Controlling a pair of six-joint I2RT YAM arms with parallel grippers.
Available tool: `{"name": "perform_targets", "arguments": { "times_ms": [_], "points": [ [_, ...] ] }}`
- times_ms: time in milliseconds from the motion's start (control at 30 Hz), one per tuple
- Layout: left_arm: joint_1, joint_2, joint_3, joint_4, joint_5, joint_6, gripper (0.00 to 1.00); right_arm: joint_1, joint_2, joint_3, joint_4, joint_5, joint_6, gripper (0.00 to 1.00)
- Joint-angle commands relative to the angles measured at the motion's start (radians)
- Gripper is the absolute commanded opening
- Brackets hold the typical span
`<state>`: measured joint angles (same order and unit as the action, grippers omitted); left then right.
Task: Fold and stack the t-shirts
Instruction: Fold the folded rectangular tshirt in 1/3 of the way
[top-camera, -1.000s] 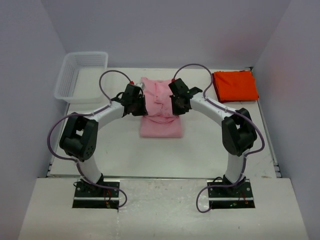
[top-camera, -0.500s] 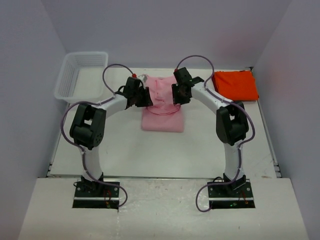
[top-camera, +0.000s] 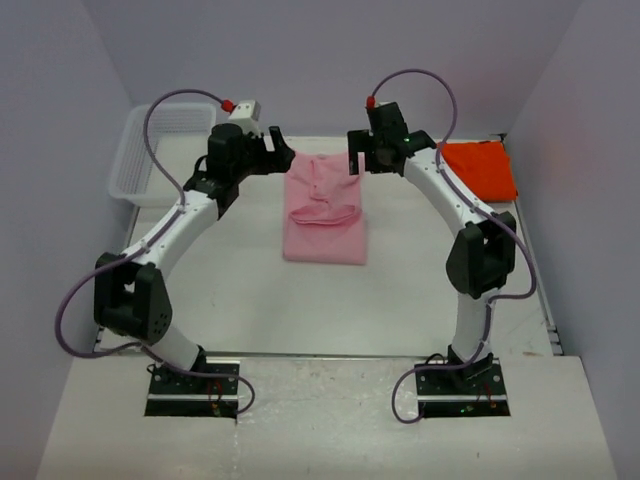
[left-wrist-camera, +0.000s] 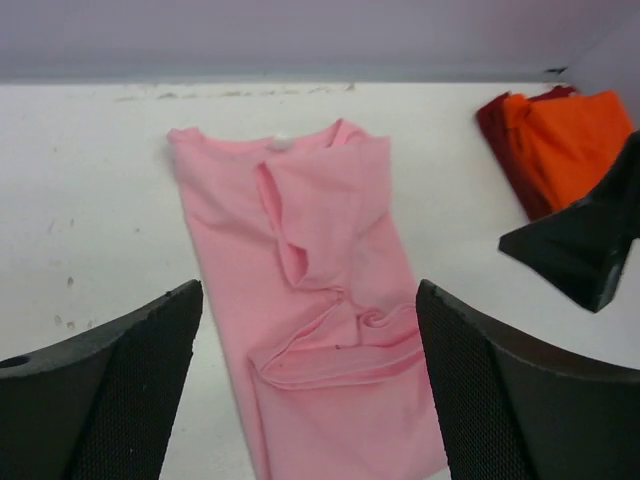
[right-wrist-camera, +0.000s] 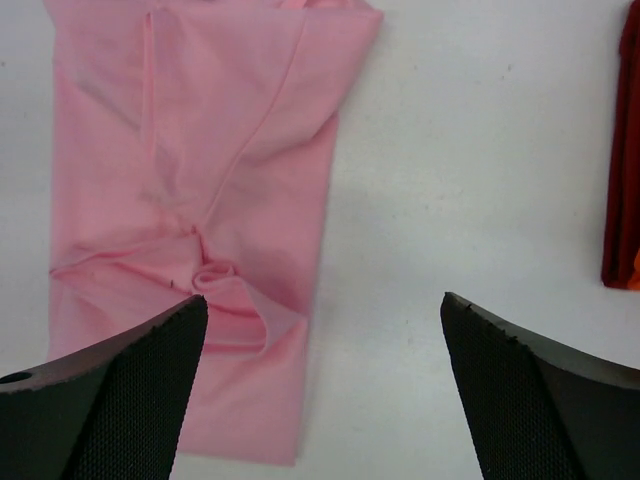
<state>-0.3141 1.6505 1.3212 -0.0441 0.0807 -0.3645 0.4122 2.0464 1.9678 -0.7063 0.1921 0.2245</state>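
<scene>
The left claw (top-camera: 280, 153) and right claw (top-camera: 357, 160) hang spread and empty beside the pink t-shirt (top-camera: 325, 215) mid-frame, soft, light and limp, likely best pinched at its upper corners.

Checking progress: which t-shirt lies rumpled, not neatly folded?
The pink t-shirt mid-table, with bunched folds across it; the orange-red t-shirt at the far right lies flat and square.

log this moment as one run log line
left gripper: open, empty | right gripper: open, empty | pink t-shirt: part-folded, rumpled, between grippers | orange t-shirt: folded, far right, stacked on a dark red one
</scene>
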Motion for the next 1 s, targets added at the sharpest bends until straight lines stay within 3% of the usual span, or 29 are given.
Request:
{"name": "perform_targets", "arguments": {
  "times_ms": [0, 33, 100, 133, 167, 200, 233, 467, 733, 867, 967],
  "points": [
    [-0.003, -0.087, -0.078, -0.008, 0.121, -0.094, 0.86, 0.005, -0.167, -0.128, -0.036, -0.068, 0.071, 0.99],
    [-0.009, -0.081, -0.092, -0.002, 0.192, -0.102, 0.79, 0.005, -0.19, -0.218, -0.026, -0.091, 0.087, 0.97],
    [-0.037, -0.061, -0.123, -0.017, 0.227, -0.087, 0.53, 0.013, -0.253, -0.358, 0.045, -0.178, 0.096, 0.86],
    [-0.042, -0.057, -0.132, -0.029, 0.244, -0.085, 0.52, 0.016, -0.268, -0.397, 0.071, -0.178, 0.098, 0.87],
    [-0.042, -0.054, -0.145, -0.03, 0.26, -0.091, 0.53, 0.017, -0.275, -0.421, 0.096, -0.186, 0.092, 0.9],
    [-0.042, -0.049, -0.164, -0.028, 0.269, -0.093, 0.64, 0.017, -0.272, -0.432, 0.09, -0.206, 0.079, 0.97],
    [-0.042, -0.046, -0.168, -0.033, 0.258, -0.093, 0.67, 0.016, -0.247, -0.425, 0.076, -0.21, 0.076, 0.98],
    [-0.042, 0.08, -0.06, -0.135, 0.186, -0.071, 0.66, 0.016, -0.114, -0.317, 0.025, -0.244, 0.064, 0.95],
    [-0.033, 0.178, 0.012, -0.123, 0.188, -0.068, 0.66, 0.016, 0.037, -0.133, -0.035, -0.238, 0.055, 0.83],
    [-0.019, 0.23, 0.061, -0.14, 0.194, -0.062, 0.66, 0.016, 0.098, -0.073, -0.056, -0.218, 0.05, 0.69],
    [-0.016, 0.253, 0.085, -0.155, 0.186, -0.048, 0.66, 0.016, 0.107, -0.067, -0.059, -0.217, 0.047, 0.68]
  ]
}}
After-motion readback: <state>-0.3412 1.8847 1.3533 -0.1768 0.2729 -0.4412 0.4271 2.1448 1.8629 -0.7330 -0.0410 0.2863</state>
